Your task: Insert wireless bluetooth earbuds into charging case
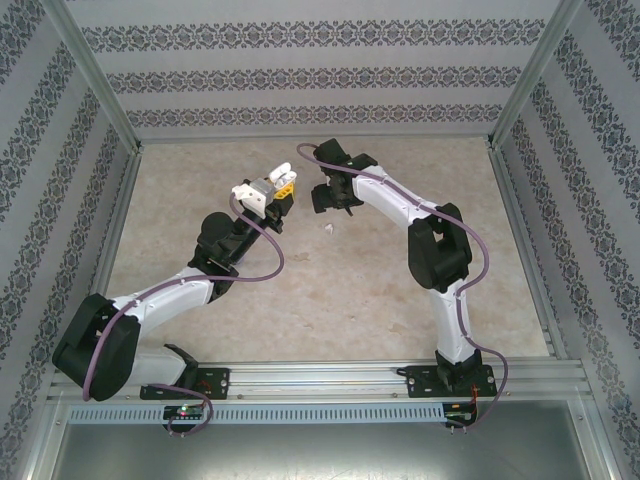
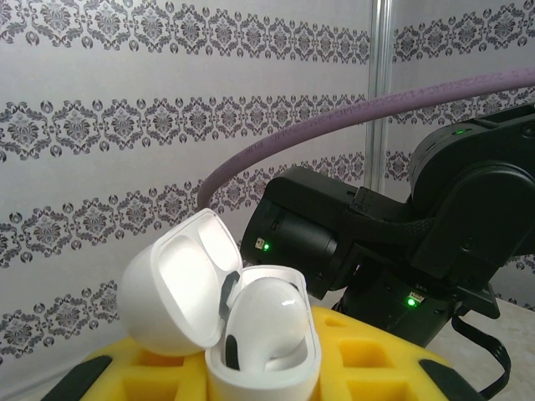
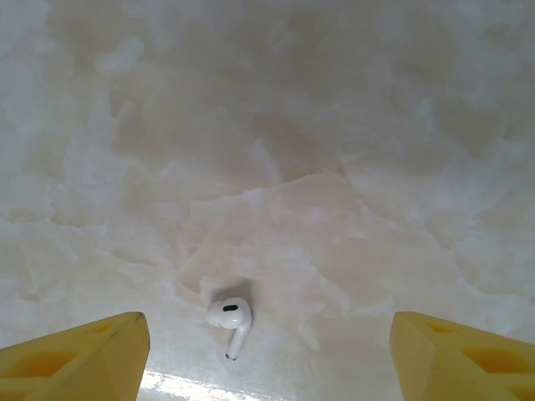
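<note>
Three papered walls close in the table. The back wall (image 1: 300, 75), beyond the left gripper (image 1: 278, 190) and the right gripper (image 1: 325, 198), is pale grey with horizontal bands of dark damask ornament. The same paper covers the left wall (image 1: 45, 160), outward of the left gripper, and the right wall (image 1: 600, 180), outward of the right one. Bare aluminium posts (image 1: 95, 75) rise at the two far corners. Under both grippers lies a beige tabletop (image 1: 350, 290), marbled cream and tan, with a bright glare patch (image 3: 180, 383) close below the right gripper. Behind the grippers, at the near edge, an aluminium rail (image 1: 320, 372) crosses the table, with a slotted white cable duct (image 1: 300, 412) alongside it. The light is soft and even.
</note>
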